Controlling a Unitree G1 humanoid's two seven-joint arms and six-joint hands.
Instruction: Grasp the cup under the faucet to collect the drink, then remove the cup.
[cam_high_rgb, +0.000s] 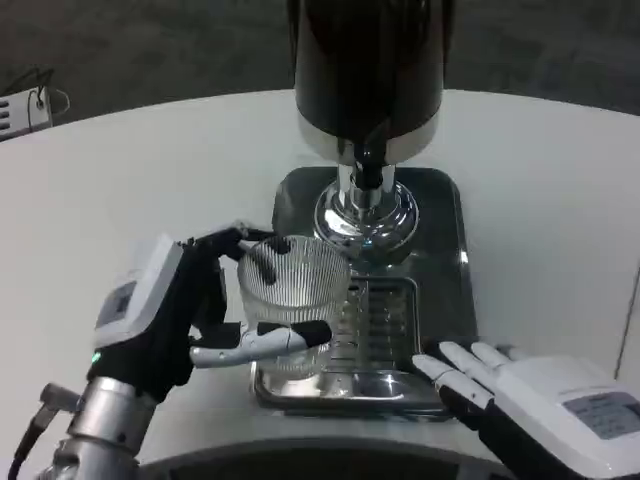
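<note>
A clear ribbed glass cup (292, 290) stands over the left part of the drip tray (395, 335), in front and to the left of the faucet spout (371, 172). My left hand (180, 310) grips the cup from its left side, with fingers wrapped around the far rim and the near wall. The black drink dispenser (368, 70) rises on a chrome column (364, 212) behind the cup. My right hand (520, 395) lies at the tray's front right corner, fingers spread and holding nothing.
The dispenser's steel base (450, 250) sits mid-table on the white round table (120, 190). A white device with cables (25, 108) lies at the far left edge. Bare tabletop stretches to both sides.
</note>
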